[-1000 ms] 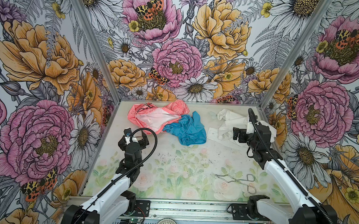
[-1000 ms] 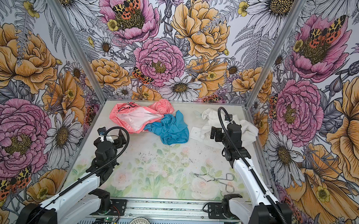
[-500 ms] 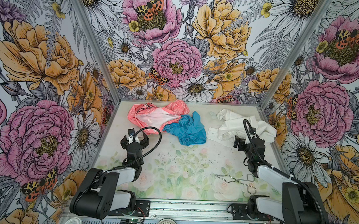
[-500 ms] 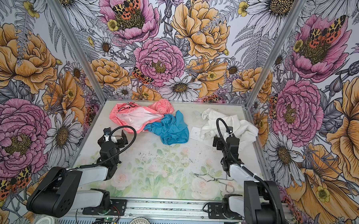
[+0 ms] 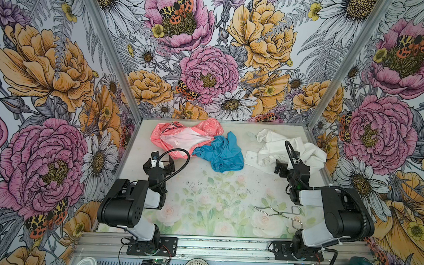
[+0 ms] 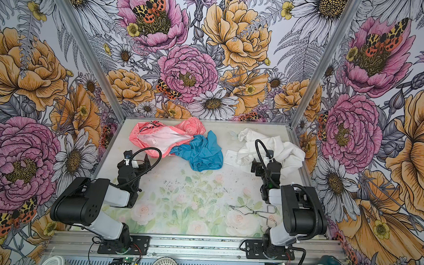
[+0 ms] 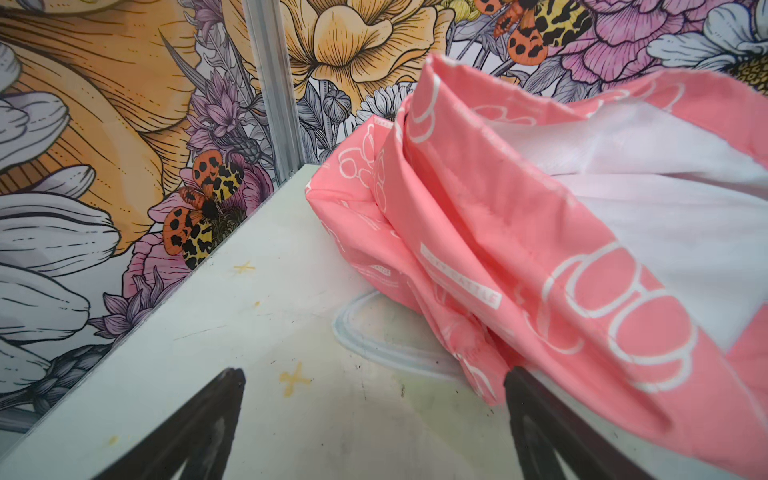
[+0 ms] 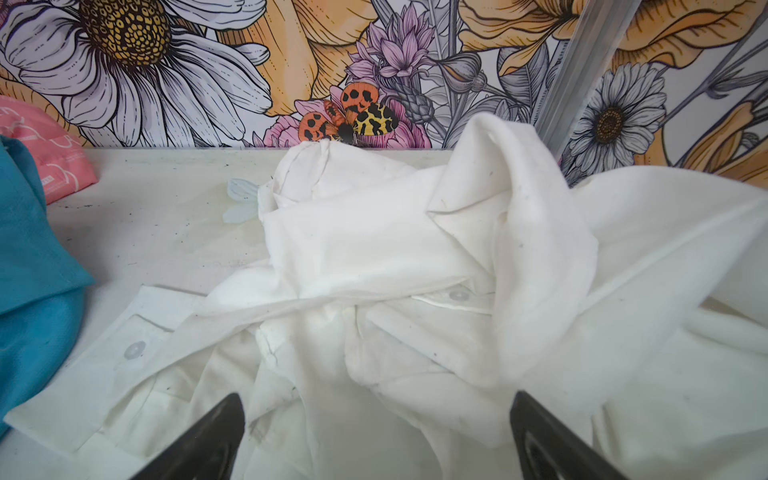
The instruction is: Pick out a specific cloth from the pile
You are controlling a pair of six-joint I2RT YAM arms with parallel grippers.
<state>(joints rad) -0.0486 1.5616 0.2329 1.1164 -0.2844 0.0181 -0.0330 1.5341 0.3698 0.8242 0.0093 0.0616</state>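
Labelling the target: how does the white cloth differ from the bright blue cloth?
The large white fabric cloth spreads wider than the bright blue cloth. The white cloth lies apart on its own; the blue cloth touches the coral-pink patterned cloth. The white cloth shows buttons; the blue cloth shows none. Both lie crumpled.

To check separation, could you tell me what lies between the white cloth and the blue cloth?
Only bare table, in both top views. The gap narrows where the cuff of the white cloth nears the blue cloth; contact is unclear.
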